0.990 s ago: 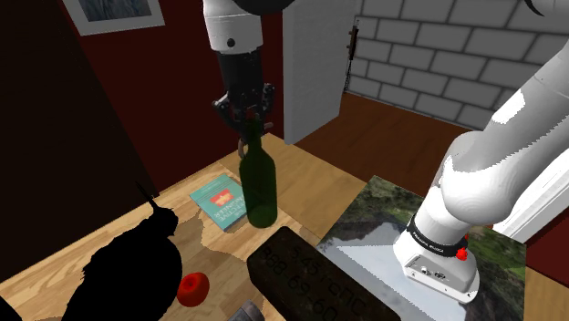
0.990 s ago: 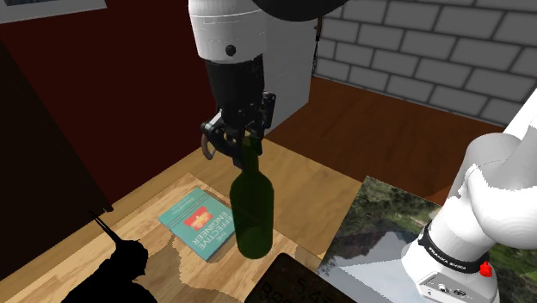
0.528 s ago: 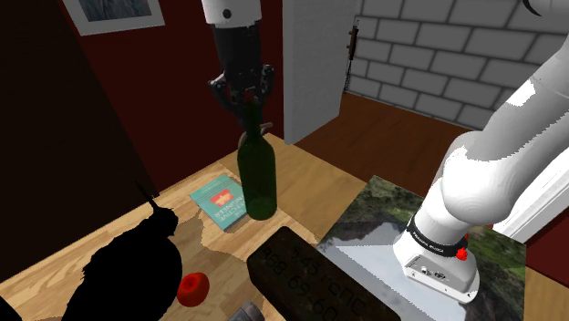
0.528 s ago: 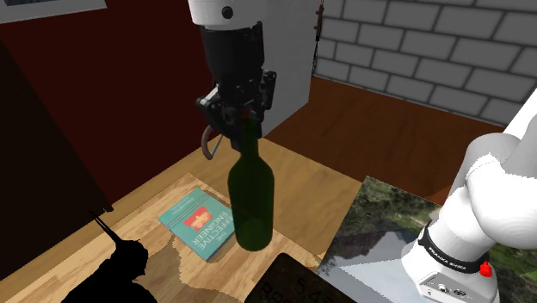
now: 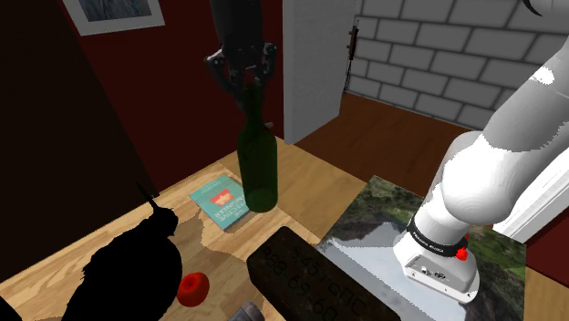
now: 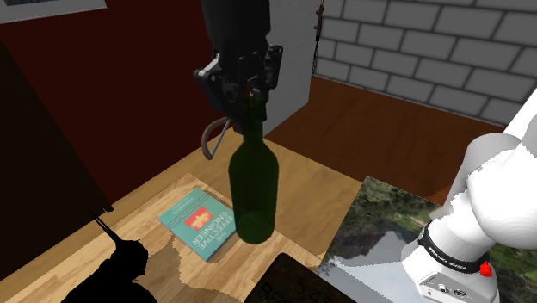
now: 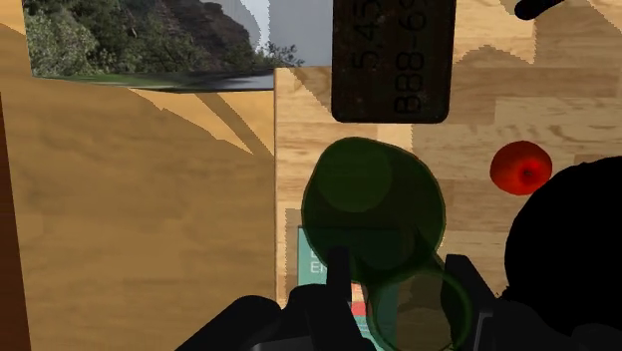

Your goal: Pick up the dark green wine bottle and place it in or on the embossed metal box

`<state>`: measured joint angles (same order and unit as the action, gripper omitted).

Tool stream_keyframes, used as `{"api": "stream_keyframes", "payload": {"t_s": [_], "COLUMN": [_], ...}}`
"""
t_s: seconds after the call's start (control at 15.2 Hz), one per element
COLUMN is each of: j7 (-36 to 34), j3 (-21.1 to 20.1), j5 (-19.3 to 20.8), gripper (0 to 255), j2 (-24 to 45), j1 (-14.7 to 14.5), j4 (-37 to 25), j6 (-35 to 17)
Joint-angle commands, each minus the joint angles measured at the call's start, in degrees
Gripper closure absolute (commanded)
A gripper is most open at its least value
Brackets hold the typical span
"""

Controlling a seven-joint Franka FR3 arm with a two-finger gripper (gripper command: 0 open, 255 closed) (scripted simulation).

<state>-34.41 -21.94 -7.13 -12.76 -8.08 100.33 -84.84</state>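
Note:
A dark green wine bottle [image 5: 258, 169] hangs upright a little above the wooden table, its base over the wood beside a teal book. My black gripper [image 5: 244, 82] is shut on the bottle's neck from above. The second exterior view shows the same clasp, gripper [image 6: 245, 99] on top and bottle [image 6: 254, 189] below. In the wrist view the bottle [image 7: 374, 204] sits between my fingers, gripper [image 7: 399, 274] closed around the neck. The dark embossed box [image 5: 301, 278] lies on the table near the stand, below and to the shoulder view's right of the bottle; its raised digits show in the wrist view [image 7: 391, 60].
A teal book [image 5: 222, 202] lies flat beside the spot under the bottle. A red round fruit [image 5: 192, 289] and a large black shape [image 5: 128, 264] sit toward the shoulder view's lower left. The stand's top [image 5: 365, 228] bears a landscape picture. A white door [image 5: 315, 64] stands behind the table.
The gripper has risen steadily with the bottle in it. The bottle's base has come up off the table.

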Motion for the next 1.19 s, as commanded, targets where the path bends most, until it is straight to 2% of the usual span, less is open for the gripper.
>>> {"api": "stream_keyframes", "payload": {"t_s": [0.0,0.59,1.12], "j7": [-0.87,-7.28,-16.31], "j3": [-0.28,-2.44,-5.88], "j5": [-1.0,-5.6,-10.1], "gripper": [255,255,255], "j2": [-2.38,-10.94,-14.66], "j1": [-0.53,-3.42,-5.76], "j4": [0.44,-2.07,-10.27], "j6": [1.72,11.49,21.66]}}
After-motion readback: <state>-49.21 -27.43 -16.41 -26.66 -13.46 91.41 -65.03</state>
